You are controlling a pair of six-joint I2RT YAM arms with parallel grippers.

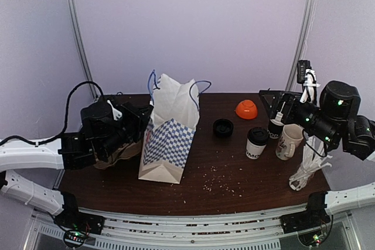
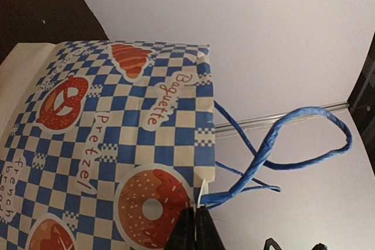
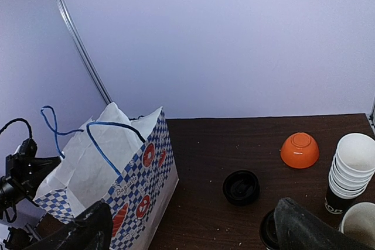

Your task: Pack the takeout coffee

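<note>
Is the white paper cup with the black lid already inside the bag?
Out. The lidded white paper cup stands upright on the brown table, right of the checkered paper bag.

Dark table (image 1: 246, 187): bag (image 1: 170, 139), lid (image 1: 222, 127), orange bowl (image 1: 246, 109), takeout coffee (image 1: 256, 143), mug (image 1: 288, 141), cup stack (image 3: 350, 171), crumbs (image 1: 214, 180).

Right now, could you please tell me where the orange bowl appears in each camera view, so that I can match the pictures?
Top external: the orange bowl sits on the table's far side, right of centre.
Left wrist: not in it.
Right wrist: the bowl is right of centre, just left of the stack of paper cups.
Shared landmark: the paper bag, seen in all three views.
</note>
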